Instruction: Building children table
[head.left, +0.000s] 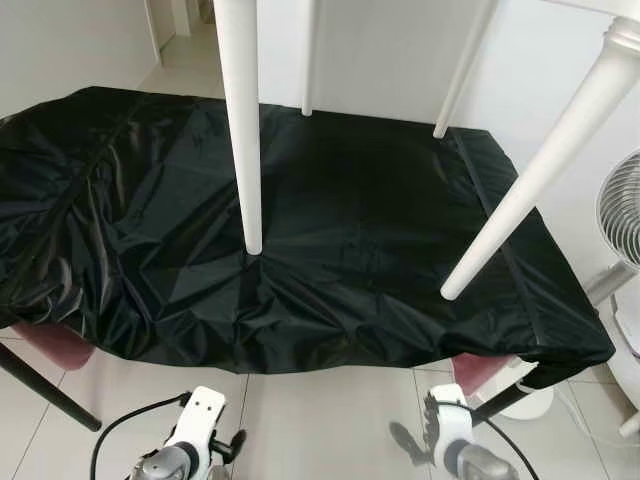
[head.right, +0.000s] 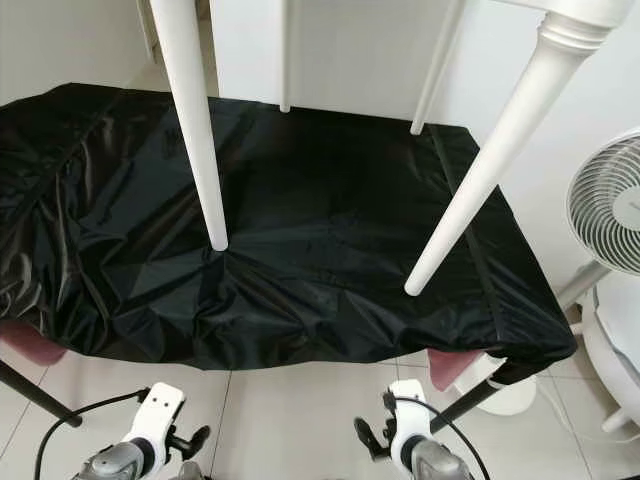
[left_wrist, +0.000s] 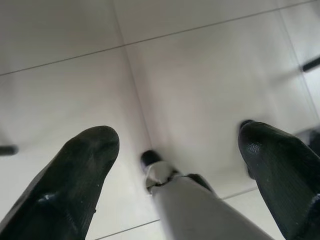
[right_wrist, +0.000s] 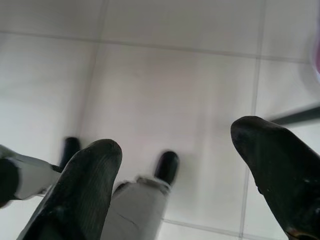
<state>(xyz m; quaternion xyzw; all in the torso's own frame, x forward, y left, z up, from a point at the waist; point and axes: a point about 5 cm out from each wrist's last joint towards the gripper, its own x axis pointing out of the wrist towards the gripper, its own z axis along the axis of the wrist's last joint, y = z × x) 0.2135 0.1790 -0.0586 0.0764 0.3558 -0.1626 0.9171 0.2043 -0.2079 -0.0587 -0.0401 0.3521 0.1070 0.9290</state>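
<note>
My left jaws (left_wrist: 170, 150) and right jaws (right_wrist: 175, 165) are hanging apart and empty over the tiled floor (head.left: 330, 420), low and near. I am standing before the children's table (head.left: 250, 130) — its white legs are resting on the black-covered surface (head.left: 350, 250), its top rising out of frame. I judge assembly nearly done; next I am drawing both arms back, away from the table. A white fan (head.left: 625, 215) is standing at the right, by a pale wall (head.left: 380, 50).
</note>
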